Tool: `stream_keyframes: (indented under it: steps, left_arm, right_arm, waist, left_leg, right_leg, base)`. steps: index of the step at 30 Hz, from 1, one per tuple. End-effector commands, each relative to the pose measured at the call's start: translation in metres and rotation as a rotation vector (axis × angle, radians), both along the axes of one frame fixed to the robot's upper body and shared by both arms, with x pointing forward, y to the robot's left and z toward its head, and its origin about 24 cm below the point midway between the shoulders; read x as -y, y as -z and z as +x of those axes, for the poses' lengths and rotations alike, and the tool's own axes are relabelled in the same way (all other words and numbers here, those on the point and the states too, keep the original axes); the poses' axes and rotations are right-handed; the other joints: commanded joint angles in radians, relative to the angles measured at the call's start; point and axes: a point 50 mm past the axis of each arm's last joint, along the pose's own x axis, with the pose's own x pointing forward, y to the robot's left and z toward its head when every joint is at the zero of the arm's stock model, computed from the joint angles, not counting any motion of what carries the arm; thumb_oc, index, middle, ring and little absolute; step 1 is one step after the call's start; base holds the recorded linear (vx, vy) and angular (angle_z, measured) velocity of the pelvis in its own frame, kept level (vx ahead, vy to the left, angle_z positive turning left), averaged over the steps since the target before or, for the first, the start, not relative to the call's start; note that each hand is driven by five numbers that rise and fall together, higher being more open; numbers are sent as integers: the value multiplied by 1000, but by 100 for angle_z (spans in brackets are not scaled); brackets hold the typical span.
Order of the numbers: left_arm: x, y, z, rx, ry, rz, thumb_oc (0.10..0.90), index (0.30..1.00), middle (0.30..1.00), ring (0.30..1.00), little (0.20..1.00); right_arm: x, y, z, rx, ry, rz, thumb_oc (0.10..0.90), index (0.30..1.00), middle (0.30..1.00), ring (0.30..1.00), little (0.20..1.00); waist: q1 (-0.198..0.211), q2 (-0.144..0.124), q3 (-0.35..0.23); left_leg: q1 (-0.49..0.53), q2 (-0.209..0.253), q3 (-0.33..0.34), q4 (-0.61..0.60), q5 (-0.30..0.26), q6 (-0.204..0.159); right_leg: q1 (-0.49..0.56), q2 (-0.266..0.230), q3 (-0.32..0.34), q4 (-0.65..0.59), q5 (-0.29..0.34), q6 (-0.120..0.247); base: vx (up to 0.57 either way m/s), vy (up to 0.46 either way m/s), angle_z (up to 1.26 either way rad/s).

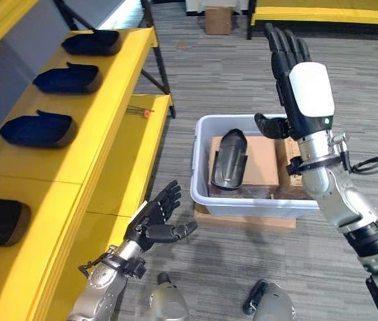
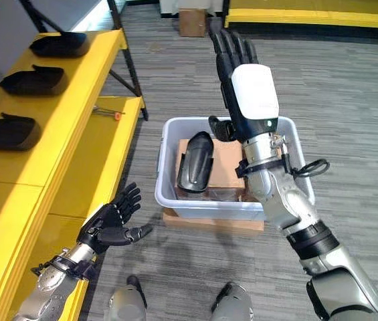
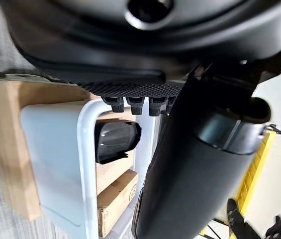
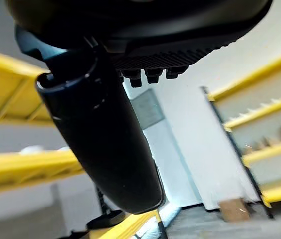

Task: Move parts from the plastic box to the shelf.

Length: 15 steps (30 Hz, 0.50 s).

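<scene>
Fingers straight, empty on right hand [image 1: 307, 90] raised above plastic box [image 1: 201, 194] | left hand [image 1: 155, 221] relaxed, empty beside shelf [image 1: 102, 134] | black part [image 1: 229, 160] in box

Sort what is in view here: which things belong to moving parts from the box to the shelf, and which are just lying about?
Part of the job:
- pale grey plastic box
- glossy black curved part lying in it on brown cardboard boxes
- yellow shelf with black parts already in a row
- left hand and right hand, both open, holding nothing

Just lying about:
- small cardboard box on the floor
- orange-handled tool on the lower shelf
</scene>
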Motion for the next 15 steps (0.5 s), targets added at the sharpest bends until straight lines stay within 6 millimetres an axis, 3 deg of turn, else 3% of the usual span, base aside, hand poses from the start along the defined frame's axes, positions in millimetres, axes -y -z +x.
stream_keyframes:
  steps: [1,5,7,9,15]
  left_arm:
    - [12,-33,1,161,119,-84,900,1000,1000,1000,1000]
    - [21,-32,2,150,172,-103,900,1000,1000,1000,1000]
    - [25,-37,4,165,223,-104,900,1000,1000,1000,1000]
    - [25,-44,8,181,251,-105,900,1000,1000,1000,1000]
    - [23,-51,11,227,231,-92,900,1000,1000,1000,1000]
  right_arm:
    - [-24,-60,-8,284,-103,-113,900,1000,1000,1000,1000]
    - [-25,-66,-5,334,-150,-194,900,1000,1000,1000,1000]
    - [-10,-68,7,327,-81,-244,900,1000,1000,1000,1000]
    - [12,-71,19,338,2,-411,900,1000,1000,1000,1000]
    - [31,-85,23,310,69,-562,900,1000,1000,1000,1000]
  waist:
    - [42,-3,-30]
    - [57,3,-10]
    - [69,5,4]
    - [86,6,35]
    - [96,-7,97]
  left_leg:
    - [-86,-14,-97,18,-4,65]
    - [-107,-9,-114,33,1,61]
    - [-130,-15,-124,43,-3,63]
    - [-179,-20,-142,61,-1,59]
    - [-244,-32,-175,94,-8,42]
  right_leg:
    - [52,2,35,22,-71,38]
    - [42,5,30,57,-88,25]
    - [20,5,30,81,-98,20]
    - [-23,6,22,121,-113,14]
    - [-89,19,18,188,-151,8]
  base:
    - [46,-19,9]
    - [80,-26,10]
    - [-12,-65,15]
    - [-88,-102,16]
    - [-11,-57,12]
